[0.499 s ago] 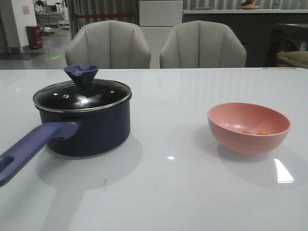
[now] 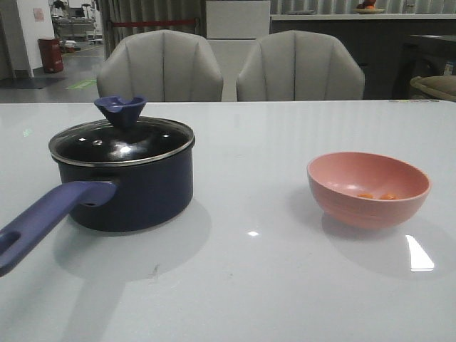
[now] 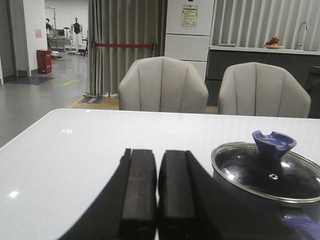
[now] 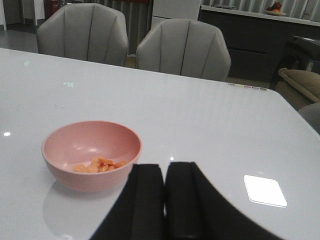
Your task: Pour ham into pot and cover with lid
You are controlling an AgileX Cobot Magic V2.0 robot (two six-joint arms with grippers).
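Lidded pot (image 2: 125, 182) at 9 o'clock on the tabletop (image 2: 249, 271), handle toward 7 o'clock; lid (image 2: 121, 140) seated on its rim. Pink bowl (image 2: 368, 188) at 3 o'clock holds the ham (image 4: 99, 165). Left fingers (image 3: 157, 192) and right fingers (image 4: 164, 200) closed, empty.

Light: bright and even, from overhead.
Glare: bright patches on the glossy bench (image 2: 285, 285), and small glints on the lid (image 2: 121, 142).
Shadows: soft and grey under the pot (image 2: 128, 196) and the bowl (image 2: 368, 189).
Focus: near objects sharp, background room slightly soft and grainy.
Wrist views: dark tool silhouettes, little detail.
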